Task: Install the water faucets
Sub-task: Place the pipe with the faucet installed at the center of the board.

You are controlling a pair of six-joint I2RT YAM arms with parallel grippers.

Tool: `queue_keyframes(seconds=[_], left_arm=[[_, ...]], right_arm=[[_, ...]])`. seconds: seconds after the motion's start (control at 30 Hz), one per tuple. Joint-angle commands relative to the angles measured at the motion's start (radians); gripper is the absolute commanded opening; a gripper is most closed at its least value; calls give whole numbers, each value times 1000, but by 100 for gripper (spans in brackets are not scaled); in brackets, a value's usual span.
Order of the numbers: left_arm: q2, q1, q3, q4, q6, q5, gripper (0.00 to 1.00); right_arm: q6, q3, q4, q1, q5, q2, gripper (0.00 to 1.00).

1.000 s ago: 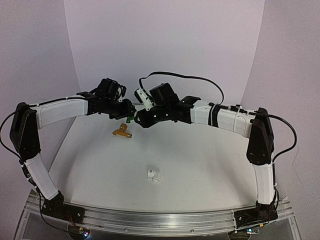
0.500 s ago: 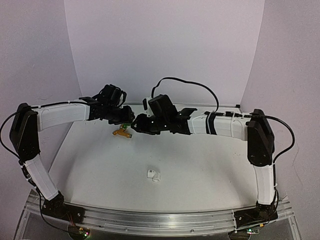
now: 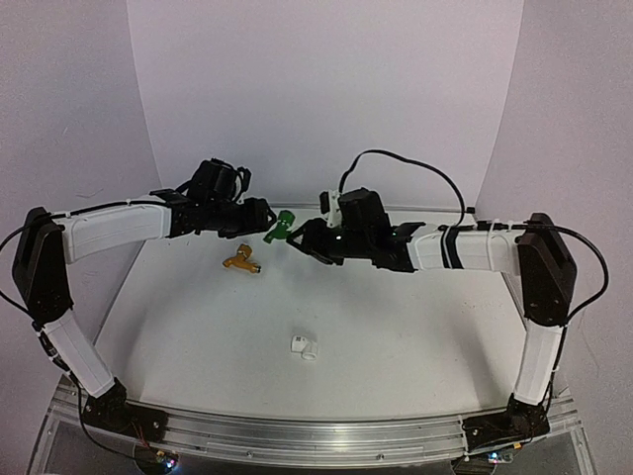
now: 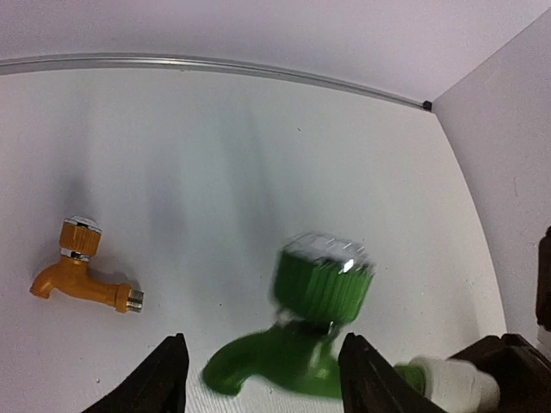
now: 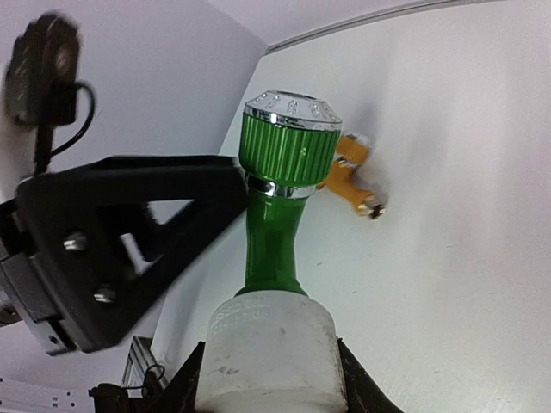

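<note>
Moved: right arm (image 3: 465, 247) drew back rightward; green faucet (image 3: 283, 222) now shows between both claws.
Left claw (image 3: 260, 215): arm stretched toward far middle, fingers (image 4: 168, 379) apart, tips just beside the faucet's spout.
Right claw (image 3: 300, 237): closed on white pipe fitting (image 5: 271, 353) carrying the faucet, above the bench (image 3: 415, 336).
Orange faucet (image 3: 242, 260): lies on bench, far-left part.

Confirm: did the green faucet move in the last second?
Yes. In the top view the green faucet, carried by its white fitting in the right claw, went right, away from the orange faucet lying unmoved on the table.
</note>
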Motion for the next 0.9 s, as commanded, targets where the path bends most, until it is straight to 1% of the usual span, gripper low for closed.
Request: queue_keyframes(seconds=[0.0,0.03,0.1,0.23,0.33,0.53,0.67,0.8,0.87], left_arm=[[-91,69,25,58,-61,-35,90],[-99,78,27,58,-64,-21,97],[-120,94,30,58,-69,13,100],[-141,108,39,50,-53,54,100],[-137,109,35,40,-43,74,100],[-96,109,25,19,-41,142,98],[-79,109,19,6,-37,157,97],[-54,109,32,-28,-15,155,97],[-42,109,38,-41,-11,157,97]], right_arm=[[83,-113,83,-130,68,-122,0],[88,-140,83,-141,66,-139,0],[113,-195,85,-175,60,-170,0],[152,-296,88,-270,38,-221,0],[152,-364,88,-351,30,-250,0],[109,-445,65,-528,-11,-277,0],[88,-457,43,-610,-71,-265,9],[39,-437,-10,-625,-77,-243,25],[35,-444,-19,-626,-74,-236,30]])
